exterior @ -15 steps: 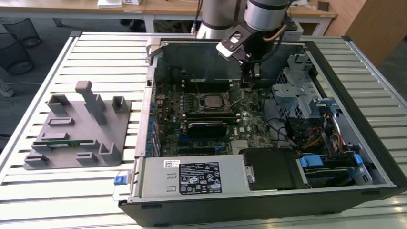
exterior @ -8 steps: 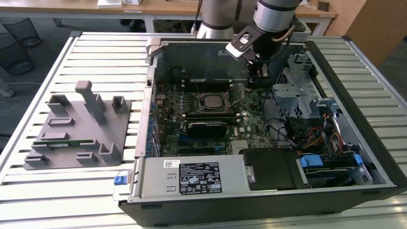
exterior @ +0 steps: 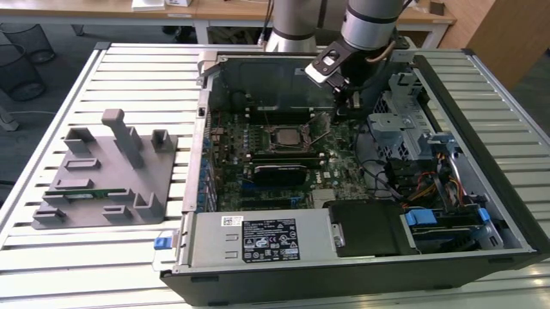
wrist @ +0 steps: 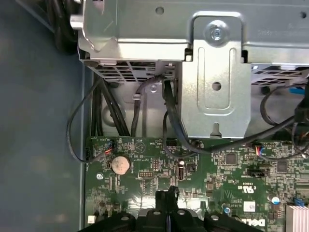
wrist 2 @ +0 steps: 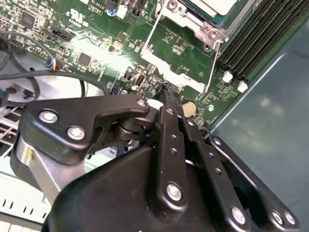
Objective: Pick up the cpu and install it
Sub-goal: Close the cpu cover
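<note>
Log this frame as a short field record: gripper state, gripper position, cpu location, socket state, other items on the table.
gripper state: gripper shut, nothing seen between the fingertips
gripper position: inside the open computer case, low over the motherboard, beside the socket toward the exterior view's right
cpu location: cpu lies in the socket at the board's middle
socket state: retention frame is swung open, off the chip; lever wire runs alongside it; it is not latched
other items: grey fixture tray on the exterior view's left, holding a green memory stick

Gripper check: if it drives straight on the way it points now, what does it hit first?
Most likely the motherboard: the gripper, jaws shut, points at bare board near the coin cell. Depth is unclear.
</note>
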Robot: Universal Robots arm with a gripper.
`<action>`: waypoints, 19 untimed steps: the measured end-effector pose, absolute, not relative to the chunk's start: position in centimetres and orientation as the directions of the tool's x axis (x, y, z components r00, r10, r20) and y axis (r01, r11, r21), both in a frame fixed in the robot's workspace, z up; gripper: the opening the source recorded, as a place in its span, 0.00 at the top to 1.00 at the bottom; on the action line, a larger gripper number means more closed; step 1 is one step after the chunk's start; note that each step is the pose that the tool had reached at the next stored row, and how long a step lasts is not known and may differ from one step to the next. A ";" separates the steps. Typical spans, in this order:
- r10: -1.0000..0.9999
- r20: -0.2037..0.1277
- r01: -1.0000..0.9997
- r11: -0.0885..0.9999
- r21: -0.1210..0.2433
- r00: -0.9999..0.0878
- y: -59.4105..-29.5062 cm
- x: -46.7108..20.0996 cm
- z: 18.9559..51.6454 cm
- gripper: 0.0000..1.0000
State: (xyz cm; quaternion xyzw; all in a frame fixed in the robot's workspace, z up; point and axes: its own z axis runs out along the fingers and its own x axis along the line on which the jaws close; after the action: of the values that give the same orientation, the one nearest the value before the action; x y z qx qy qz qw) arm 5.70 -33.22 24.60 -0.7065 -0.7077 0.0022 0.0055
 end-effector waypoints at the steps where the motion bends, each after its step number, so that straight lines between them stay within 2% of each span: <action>1: 1.000 0.005 1.000 0.002 -0.011 -0.002 -33.2 5.7 24.4 0.89; 19: 1.000 0.005 1.000 0.002 -0.011 -0.002 -33.2 1.2 24.1 0.89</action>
State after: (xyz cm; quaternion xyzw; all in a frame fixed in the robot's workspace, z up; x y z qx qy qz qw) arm 1.22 -33.19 24.06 -0.7064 -0.7078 0.0021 0.0056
